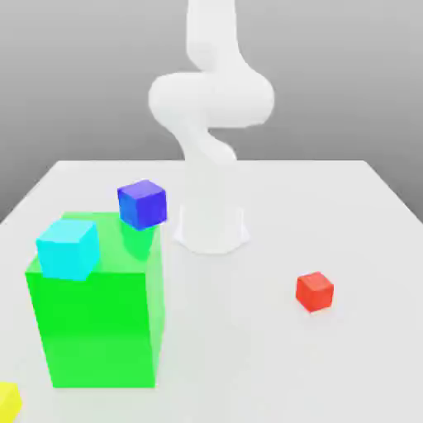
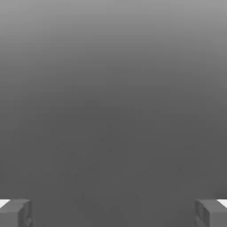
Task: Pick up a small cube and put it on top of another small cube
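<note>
A small red cube (image 1: pixel 315 291) sits alone on the white table (image 1: pixel 330 206), toward the exterior view's right. My white arm (image 1: pixel 211 107) rises from its base behind the middle of the table. In the hand view my gripper (image 2: pixel 113 213) is open, its grey fingertips (image 2: pixel 15 213) standing far apart with nothing between them and only plain grey background ahead.
A big green block (image 1: pixel 95 314) stands at the exterior view's left. A cyan cube (image 1: pixel 68 249) rests on its near top corner and a blue cube (image 1: pixel 142 204) at its far top corner. A yellow object (image 1: pixel 8 401) peeks in at the lower left edge.
</note>
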Motion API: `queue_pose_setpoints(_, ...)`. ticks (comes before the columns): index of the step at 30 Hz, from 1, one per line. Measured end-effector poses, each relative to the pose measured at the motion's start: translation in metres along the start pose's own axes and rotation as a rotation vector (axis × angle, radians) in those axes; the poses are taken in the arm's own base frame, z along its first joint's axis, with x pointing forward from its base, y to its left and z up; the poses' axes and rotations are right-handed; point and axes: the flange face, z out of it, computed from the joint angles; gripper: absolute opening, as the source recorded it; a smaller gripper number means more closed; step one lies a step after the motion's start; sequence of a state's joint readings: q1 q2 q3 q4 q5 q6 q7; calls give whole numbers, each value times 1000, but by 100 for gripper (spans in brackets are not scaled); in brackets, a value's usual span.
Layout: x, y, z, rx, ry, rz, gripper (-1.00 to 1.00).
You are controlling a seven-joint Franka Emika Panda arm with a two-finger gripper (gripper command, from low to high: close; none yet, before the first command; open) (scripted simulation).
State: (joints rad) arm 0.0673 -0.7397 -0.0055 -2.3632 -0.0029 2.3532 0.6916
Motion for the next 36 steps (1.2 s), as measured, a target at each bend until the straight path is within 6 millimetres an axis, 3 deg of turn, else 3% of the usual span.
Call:
queue_pose_setpoints(6, -83, -12, 115, -12, -198, -393, 0)
queue_pose_setpoints(12, -189, -3, 197, 10, -385, -786, 0)
queue_pose_setpoints(18, -303, 33, 246, 61, -570, -1186, 0)
queue_pose_setpoints(25, -420, 107, 263, 156, -786, -1648, 0)
queue_pose_setpoints(28, -440, 121, 274, 179, -815, -1704, 0)
queue_pose_setpoints(34, -462, 142, 306, 176, -817, -1707, 0)
queue_pose_setpoints(35, -465, 145, 311, 174, -816, -1708, -100)
queue_pose_setpoints(36, -465, 145, 311, 174, -816, -1708, -100)
